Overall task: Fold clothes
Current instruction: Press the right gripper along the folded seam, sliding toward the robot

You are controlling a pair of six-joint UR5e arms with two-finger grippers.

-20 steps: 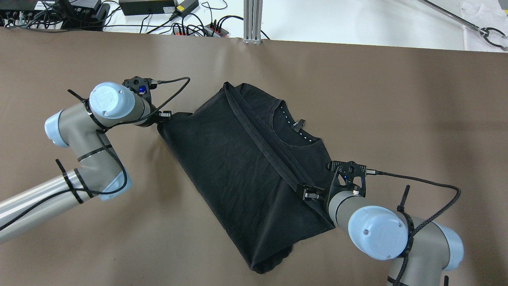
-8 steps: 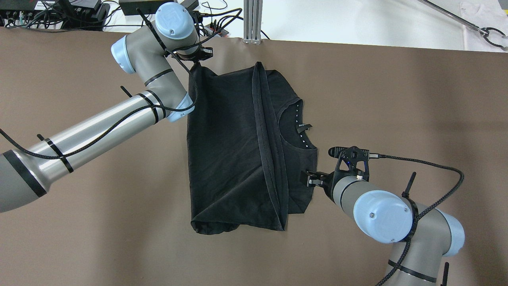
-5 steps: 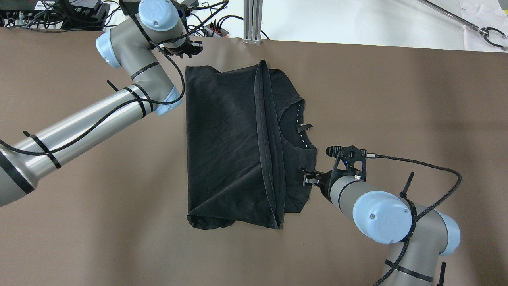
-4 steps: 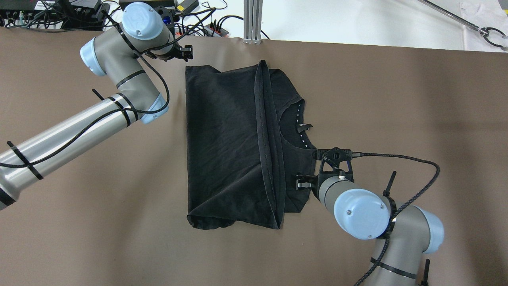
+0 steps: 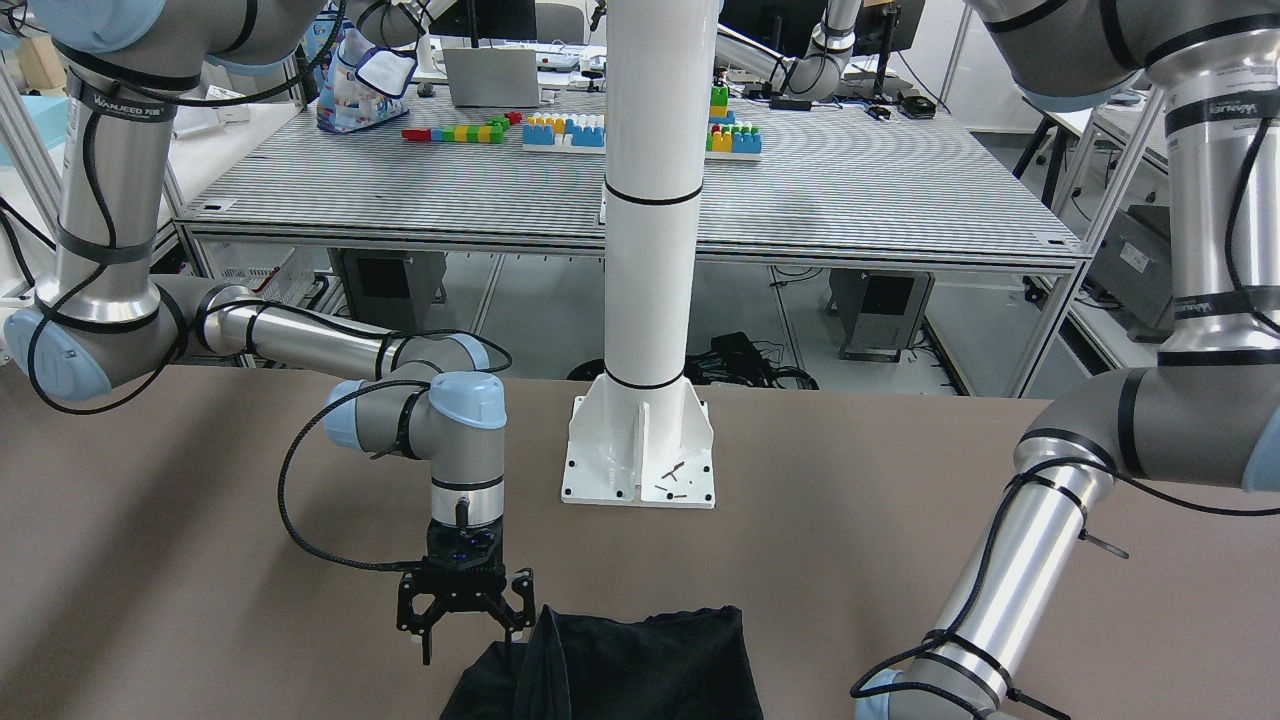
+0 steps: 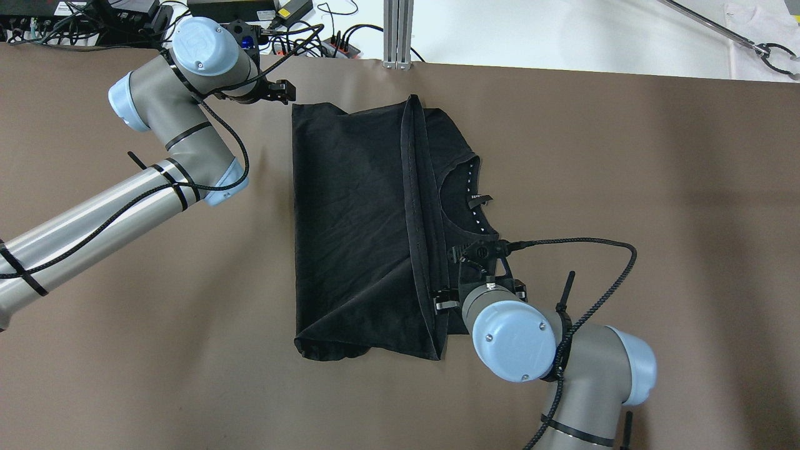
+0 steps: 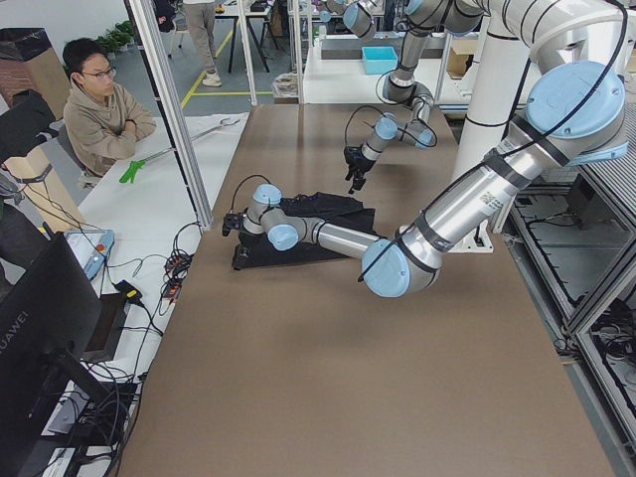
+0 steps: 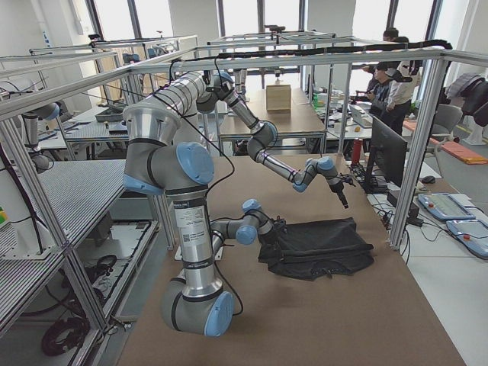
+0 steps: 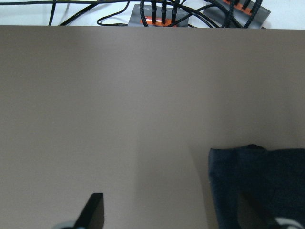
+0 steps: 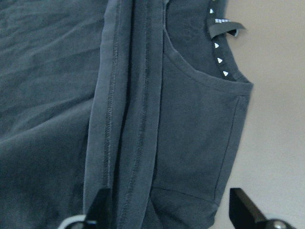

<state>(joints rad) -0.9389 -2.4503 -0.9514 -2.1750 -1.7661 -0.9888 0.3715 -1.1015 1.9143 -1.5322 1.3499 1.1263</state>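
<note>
Loosely folded garment (image 6: pixel 356 219) on table (image 6: pixel 625 187), left claw (image 6: pixel 288 92) beside, right claw (image 5: pixel 468 634) above

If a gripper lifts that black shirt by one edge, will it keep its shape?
Probably floppy: the black shirt lies creased and flat, so a lifted edge should drape. Likely light, since the fabric looks thin. Pushed, its folded layers may slide and wrinkle.

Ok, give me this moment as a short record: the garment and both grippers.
garment: black T-shirt, folded over itself, lying flat on the brown table
left gripper: open, empty, beside the shirt's far corner, off the fabric
right gripper: open, empty, over the shirt's edge nearest the robot
fold: partly done
</note>
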